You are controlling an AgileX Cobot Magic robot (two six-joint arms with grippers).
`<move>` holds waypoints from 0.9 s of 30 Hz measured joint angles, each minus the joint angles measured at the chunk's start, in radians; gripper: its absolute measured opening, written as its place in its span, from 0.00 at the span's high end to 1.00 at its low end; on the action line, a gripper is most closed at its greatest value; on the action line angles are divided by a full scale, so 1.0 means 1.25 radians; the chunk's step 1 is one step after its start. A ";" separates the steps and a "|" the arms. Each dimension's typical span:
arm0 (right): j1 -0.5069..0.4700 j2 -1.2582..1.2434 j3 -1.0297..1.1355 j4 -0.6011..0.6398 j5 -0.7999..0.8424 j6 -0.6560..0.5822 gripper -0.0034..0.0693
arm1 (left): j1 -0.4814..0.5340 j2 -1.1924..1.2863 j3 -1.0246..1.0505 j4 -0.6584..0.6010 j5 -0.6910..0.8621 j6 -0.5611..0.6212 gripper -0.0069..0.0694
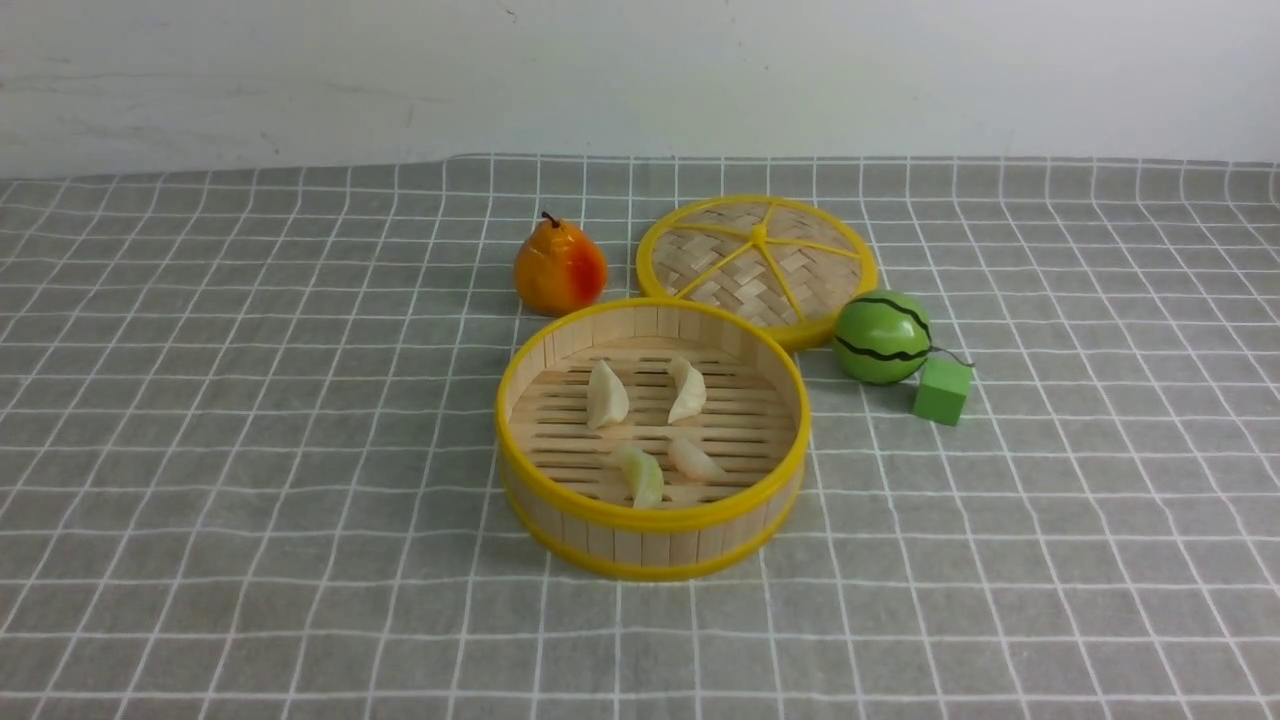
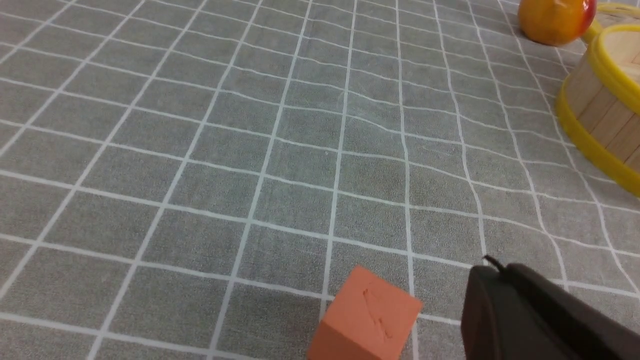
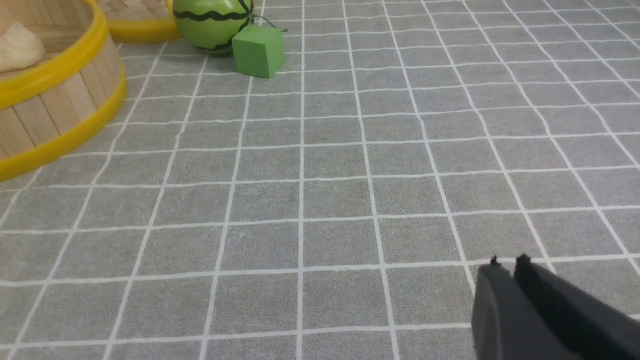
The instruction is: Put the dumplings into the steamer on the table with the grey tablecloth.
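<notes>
The bamboo steamer (image 1: 560,505) with yellow rims stands mid-table on the grey tablecloth (image 1: 250,450). Several dumplings lie on its slatted floor: two cream ones at the back (image 1: 606,395) (image 1: 688,390), a greenish one (image 1: 642,476) and a pinkish one (image 1: 694,459) at the front. Neither arm shows in the front view. My left gripper (image 2: 492,270) is shut and empty, low over the cloth, well to the steamer's (image 2: 600,105) left. My right gripper (image 3: 507,267) is shut and empty, well to the steamer's (image 3: 65,95) right; one dumpling (image 3: 20,45) shows over the rim.
The flat woven lid (image 1: 757,262) lies behind the steamer. An orange pear (image 1: 559,268) stands at its back left. A toy watermelon (image 1: 882,337) and a green cube (image 1: 942,390) sit to its right. An orange cube (image 2: 365,320) lies beside my left gripper.
</notes>
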 joint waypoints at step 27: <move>0.000 0.000 0.000 0.000 0.000 0.000 0.86 | 0.000 0.000 0.000 0.000 0.002 0.000 0.93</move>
